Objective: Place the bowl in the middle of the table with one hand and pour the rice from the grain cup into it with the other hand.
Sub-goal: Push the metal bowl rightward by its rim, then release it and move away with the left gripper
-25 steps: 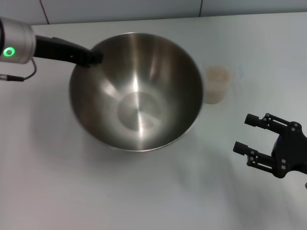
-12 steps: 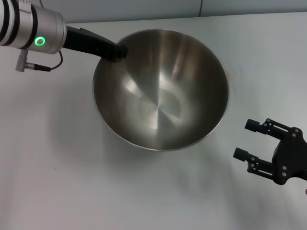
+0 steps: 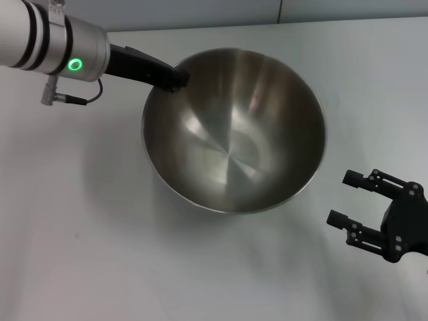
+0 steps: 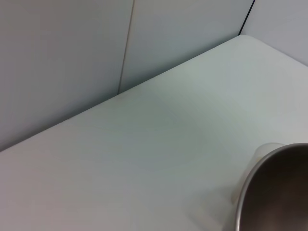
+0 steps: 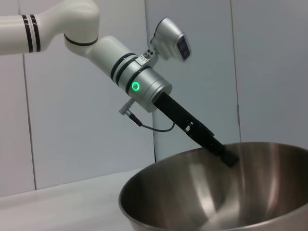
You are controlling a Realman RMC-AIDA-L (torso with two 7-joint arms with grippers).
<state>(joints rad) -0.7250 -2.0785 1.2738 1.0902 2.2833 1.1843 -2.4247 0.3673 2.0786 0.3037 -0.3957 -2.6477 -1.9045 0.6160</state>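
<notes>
left gripper [image 3: 175,78] clenched on far-left rim of bowl [image 3: 234,134], above desk [image 3: 80,234]; right gripper [image 3: 353,198] released, near-right of bowl; grain cup [image 4: 262,153] hidden beyond bowl.

Bowl [image 3: 234,130] has shifted toward the right gripper [image 3: 349,198], carried by the left gripper [image 3: 175,78] clamped on its far-left rim. Bowl now hides the grain cup in the head view; only a sliver of the grain cup [image 4: 257,156] shows past the rim in the left wrist view.
</notes>
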